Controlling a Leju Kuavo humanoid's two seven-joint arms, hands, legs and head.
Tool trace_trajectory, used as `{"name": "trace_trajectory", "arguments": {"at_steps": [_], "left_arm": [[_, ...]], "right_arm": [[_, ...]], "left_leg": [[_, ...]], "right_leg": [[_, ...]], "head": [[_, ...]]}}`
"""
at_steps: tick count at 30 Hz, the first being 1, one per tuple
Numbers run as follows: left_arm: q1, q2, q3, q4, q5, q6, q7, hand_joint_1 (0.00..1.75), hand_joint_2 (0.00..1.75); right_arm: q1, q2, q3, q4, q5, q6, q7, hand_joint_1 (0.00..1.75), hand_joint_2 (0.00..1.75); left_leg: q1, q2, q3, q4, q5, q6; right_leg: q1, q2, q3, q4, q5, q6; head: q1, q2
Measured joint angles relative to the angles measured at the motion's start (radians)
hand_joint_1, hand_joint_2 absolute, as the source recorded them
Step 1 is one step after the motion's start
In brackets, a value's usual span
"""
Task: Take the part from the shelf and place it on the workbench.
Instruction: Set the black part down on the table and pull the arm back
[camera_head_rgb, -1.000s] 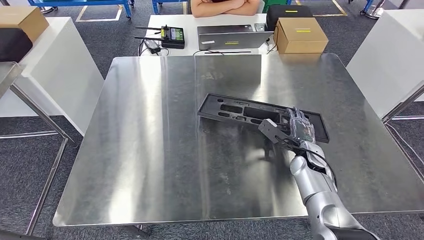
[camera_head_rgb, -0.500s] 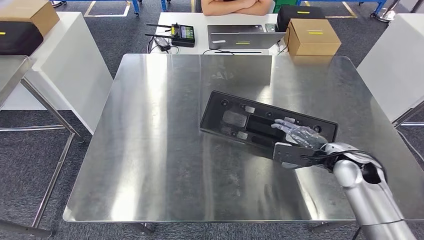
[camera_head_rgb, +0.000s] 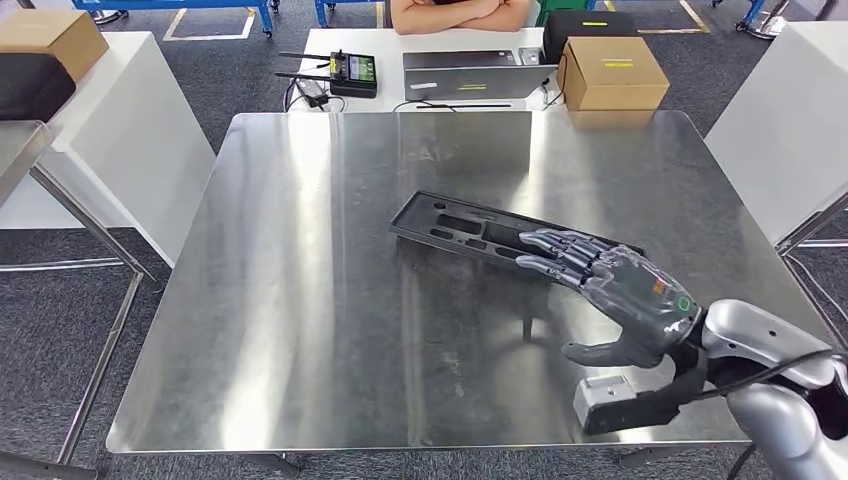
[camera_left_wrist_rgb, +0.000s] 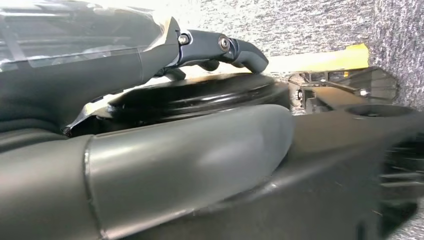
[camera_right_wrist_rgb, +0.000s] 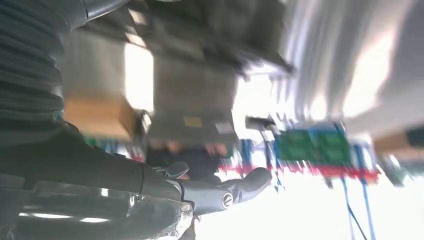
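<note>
Part: the black plastic part (camera_head_rgb: 470, 226), a long flat moulded panel with recesses, lies flat on the steel workbench (camera_head_rgb: 300, 300), right of centre and slightly skewed to the table edges; lying on its broad face it looks stable, so I judge the placing step essentially done

Right hand: the right hand (camera_head_rgb: 612, 292) hovers palm down over the near right end of the part, fingers (camera_head_rgb: 560, 250) stretched out and spread, thumb off to the side; it grips nothing, and whether the fingertips brush the panel or sit just above it cannot be told

Why so held: the flat, spread pose suits letting go of a wide panel rather than clamping it; the arm comes in from the table's near right corner, which fits the part lying toward that side

Right wrist view: blurred; the hand's dark fingers (camera_right_wrist_rgb: 220, 192) show extended with nothing between them

Left hand: the left hand (camera_left_wrist_rgb: 150, 150) shows close up in its wrist view, thick grey thumb and a dark finger against dark body parts and floor; how far open it is I cannot tell

Surroundings: beyond the workbench a white desk (camera_head_rgb: 330, 45) carries a laptop (camera_head_rgb: 470, 75), a cardboard box (camera_head_rgb: 612, 72) and a radio unit with antennas (camera_head_rgb: 345, 72); a person with folded arms (camera_head_rgb: 450, 12) sits behind it

Risk: a finger catching a recess could drag the part as the hand lifts away
</note>
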Motion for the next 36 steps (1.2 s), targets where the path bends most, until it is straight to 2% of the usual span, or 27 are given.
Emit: {"name": "trace_trajectory", "arguments": {"at_steps": [2, 4, 5, 6, 8, 9, 10, 11, 13, 14, 15, 16, 18, 19, 21, 23, 24, 25, 26, 28, 29, 30, 31, 33, 34, 35, 36], "left_arm": [[0.002, -0.001, 0.005, 0.0, 0.009, 0.016, -0.022, 0.0, 0.0], [0.005, -0.003, 0.016, 0.0, 0.02, 0.03, -0.066, 0.0, 0.0], [0.005, -0.004, 0.023, 0.0, 0.024, 0.034, -0.089, 0.0, 0.0], [0.005, -0.006, 0.031, 0.0, 0.026, 0.036, -0.106, 0.0, 0.0], [0.005, -0.009, 0.043, 0.0, 0.027, 0.041, -0.13, 0.0, 0.0], [0.006, -0.011, 0.049, 0.0, 0.027, 0.043, -0.147, 0.0, 0.0], [0.007, -0.014, 0.057, 0.0, 0.027, 0.046, -0.17, 0.0, 0.0], [0.008, -0.016, 0.067, 0.0, 0.027, 0.05, -0.193, 0.0, 0.0], [0.009, -0.021, 0.084, 0.001, 0.027, 0.057, -0.225, 0.0, 0.0], [0.009, -0.021, 0.088, 0.001, 0.027, 0.059, -0.23, 0.0, 0.0], [0.01, -0.021, 0.093, 0.001, 0.027, 0.061, -0.229, 0.0, 0.0], [0.012, -0.02, 0.097, 0.002, 0.027, 0.063, -0.226, 0.0, 0.0], [0.015, -0.018, 0.109, 0.002, 0.027, 0.065, -0.214, 0.0, 0.0], [0.017, -0.018, 0.116, 0.002, 0.027, 0.067, -0.205, 0.0, 0.0], [0.018, -0.017, 0.135, 0.003, 0.027, 0.074, -0.19, 0.0, 0.0], [0.019, -0.016, 0.15, 0.003, 0.027, 0.078, -0.181, 0.0, 0.0], [0.019, -0.016, 0.155, 0.003, 0.027, 0.079, -0.179, 0.0, 0.0], [0.02, -0.016, 0.159, 0.003, 0.027, 0.079, -0.178, 0.0, 0.0], [0.02, -0.016, 0.163, 0.003, 0.027, 0.079, -0.178, 0.0, 0.0], [0.018, -0.016, 0.168, 0.003, 0.028, 0.079, -0.178, 0.0, 0.0], [0.016, -0.016, 0.169, 0.003, 0.028, 0.079, -0.178, 0.0, 0.0], [0.014, -0.015, 0.171, 0.003, 0.028, 0.079, -0.178, 0.0, 0.0], [0.014, -0.015, 0.172, 0.003, 0.028, 0.079, -0.178, 0.0, 0.0], [0.015, -0.015, 0.176, 0.003, 0.028, 0.08, -0.178, 0.0, 0.0], [0.016, -0.015, 0.178, 0.003, 0.028, 0.079, -0.176, 0.0, 0.0], [0.016, -0.015, 0.184, 0.003, 0.028, 0.079, -0.174, 0.0, 0.0], [0.016, -0.015, 0.192, 0.003, 0.028, 0.079, -0.17, 0.0, 0.0]], "right_arm": [[0.033, 0.012, -0.028, -0.056, 0.034, -0.084, -0.031, 0.0, 1.75], [0.063, 0.041, -0.065, -0.108, 0.062, -0.186, -0.058, 0.0, 1.75], [0.076, 0.059, -0.084, -0.129, 0.07, -0.229, -0.068, 0.0, 1.75], [0.087, 0.077, -0.101, -0.145, 0.074, -0.258, -0.074, 0.0, 1.75], [0.11, 0.109, -0.123, -0.167, 0.079, -0.303, -0.085, 0.0, 0.87], [0.124, 0.132, -0.133, -0.175, 0.076, -0.342, -0.094, 0.0, 0.44], [0.142, 0.168, -0.145, -0.187, 0.065, -0.401, -0.108, 0.0, 0.0], [0.165, 0.213, -0.157, -0.202, 0.044, -0.472, -0.127, 0.0, 0.0], [0.23, 0.315, -0.182, -0.242, -0.024, -0.612, -0.173, 0.0, 0.0], [0.271, 0.363, -0.189, -0.262, -0.06, -0.665, -0.199, 0.0, 0.0], [0.31, 0.406, -0.195, -0.28, -0.091, -0.704, -0.223, 0.0, 0.0], [0.339, 0.449, -0.198, -0.294, -0.118, -0.734, -0.246, 0.0, 0.0], [0.384, 0.526, -0.202, -0.312, -0.16, -0.762, -0.281, 0.0, 0.0], [0.411, 0.566, -0.203, -0.317, -0.176, -0.763, -0.295, 0.0, 0.0], [0.468, 0.648, -0.204, -0.322, -0.19, -0.75, -0.312, 0.0, 0.0], [0.495, 0.715, -0.205, -0.323, -0.188, -0.735, -0.319, 0.0, 0.0], [0.502, 0.738, -0.208, -0.323, -0.186, -0.728, -0.321, 0.0, 0.0], [0.51, 0.757, -0.21, -0.323, -0.184, -0.722, -0.321, 0.0, 0.0], [0.516, 0.773, -0.214, -0.323, -0.183, -0.718, -0.321, 0.0, 0.0], [0.523, 0.798, -0.219, -0.323, -0.181, -0.714, -0.321, 0.0, 0.0], [0.525, 0.807, -0.22, -0.324, -0.181, -0.713, -0.321, 0.0, 0.0], [0.527, 0.815, -0.222, -0.324, -0.181, -0.712, -0.321, 0.0, 0.0], [0.528, 0.821, -0.224, -0.324, -0.18, -0.712, -0.321, 0.0, 0.0], [0.531, 0.829, -0.226, -0.324, -0.18, -0.711, -0.321, 0.0, 0.0], [0.532, 0.832, -0.228, -0.324, -0.183, -0.706, -0.32, 0.0, 0.0], [0.533, 0.836, -0.229, -0.324, -0.189, -0.698, -0.32, 0.0, 0.0], [0.533, 0.841, -0.231, -0.323, -0.197, -0.686, -0.319, 0.0, 0.0]], "left_leg": [[-0.005, 0.0, 0.005, -0.015, 0.003, 0.005], [-0.004, 0.001, 0.009, -0.025, 0.011, 0.017], [-0.002, 0.001, 0.012, -0.031, 0.015, 0.023], [-0.001, 0.003, 0.014, -0.034, 0.017, 0.026], [-0.001, 0.004, 0.013, -0.034, 0.018, 0.028], [-0.001, 0.005, 0.012, -0.034, 0.018, 0.028], [0.001, 0.004, 0.012, -0.033, 0.018, 0.027], [0.003, 0.003, 0.013, -0.033, 0.017, 0.025], [0.005, -0.004, 0.017, -0.03, 0.014, 0.016], [0.004, -0.007, 0.018, -0.028, 0.012, 0.009], [0.003, -0.009, 0.019, -0.027, 0.011, 0.003], [0.001, -0.009, 0.019, -0.026, 0.011, -0.003], [0.005, -0.006, 0.02, -0.024, 0.009, -0.01], [0.008, -0.002, 0.017, -0.014, -0.003, -0.014], [0.012, 0.001, -0.012, 0.06, -0.065, -0.021], [0.012, 0.003, -0.059, 0.187, -0.143, -0.024], [0.012, 0.003, -0.071, 0.23, -0.163, -0.024], [0.012, 0.003, -0.065, 0.239, -0.162, -0.023], [0.012, 0.003, -0.039, 0.208, -0.145, -0.02], [0.012, 0.002, 0.051, 0.075, -0.096, -0.013], [0.01, 0.001, 0.088, 0.016, -0.08, -0.01], [0.007, 0.0, 0.11, -0.022, -0.072, -0.008], [0.003, 0.0, 0.117, -0.038, -0.069, -0.005], [-0.003, 0.002, 0.106, -0.042, -0.054, 0.006], [-0.004, 0.004, 0.098, -0.045, -0.044, 0.014], [-0.003, 0.008, 0.088, -0.047, -0.034, 0.022], [-0.002, 0.011, 0.077, -0.049, -0.023, 0.028]], "right_leg": [[0.001, -0.001, -0.001, -0.002, 0.0, 0.01], [-0.001, -0.002, -0.008, 0.012, -0.009, 0.017], [-0.001, -0.002, -0.022, 0.041, -0.026, 0.017], [-0.003, -0.002, -0.046, 0.093, -0.051, 0.015], [-0.004, -0.001, -0.105, 0.221, -0.103, 0.013], [-0.005, -0.001, -0.124, 0.262, -0.114, 0.017], [-0.008, -0.002, -0.123, 0.264, -0.11, 0.024], [-0.012, -0.002, -0.102, 0.228, -0.093, 0.035], [-0.021, -0.005, -0.027, 0.091, -0.047, 0.056], [-0.022, -0.005, 0.003, 0.037, -0.031, 0.057], [-0.022, -0.003, 0.021, 0.006, -0.023, 0.053], [-0.02, 0.0, 0.026, -0.003, -0.021, 0.045], [-0.02, 0.007, 0.025, -0.001, -0.015, 0.03], [-0.022, 0.006, 0.024, -0.002, -0.013, 0.025], [-0.022, 0.0, 0.02, -0.004, -0.007, 0.007], [-0.015, -0.004, 0.008, -0.003, 0.0, -0.01], [-0.013, -0.003, 0.002, -0.003, 0.004, -0.014], [-0.011, -0.003, -0.004, -0.003, 0.008, -0.016], [-0.01, -0.003, -0.008, -0.003, 0.012, -0.016], [-0.008, -0.001, -0.013, -0.001, 0.02, -0.01], [-0.004, 0.0, -0.015, 0.0, 0.024, -0.006], [-0.002, 0.0, -0.017, 0.001, 0.029, 0.001], [-0.001, -0.001, -0.019, 0.002, 0.034, 0.007], [-0.004, -0.001, -0.025, 0.002, 0.042, 0.021], [-0.006, -0.001, -0.034, 0.011, 0.033, 0.024], [-0.006, -0.001, -0.047, 0.037, 0.009, 0.021], [-0.007, -0.001, -0.065, 0.081, -0.029, 0.016]], "head": [[0.001, 0.0], [0.001, 0.0], [0.002, 0.0], [0.004, 0.0], [0.006, 0.0], [0.006, 0.0], [0.006, 0.0], [0.006, 0.0], [0.007, 0.0], [0.008, 0.0], [0.009, 0.0], [0.009, 0.0], [0.008, 0.0], [0.008, 0.0], [0.007, 0.0], [0.006, 0.0], [0.006, 0.0], [0.006, 0.0], [0.006, 0.0], [0.006, 0.0], [0.007, 0.0], [0.007, 0.0], [0.008, 0.0], [0.009, 0.0], [0.009, 0.0], [0.009, 0.0], [0.01, 0.0]]}}
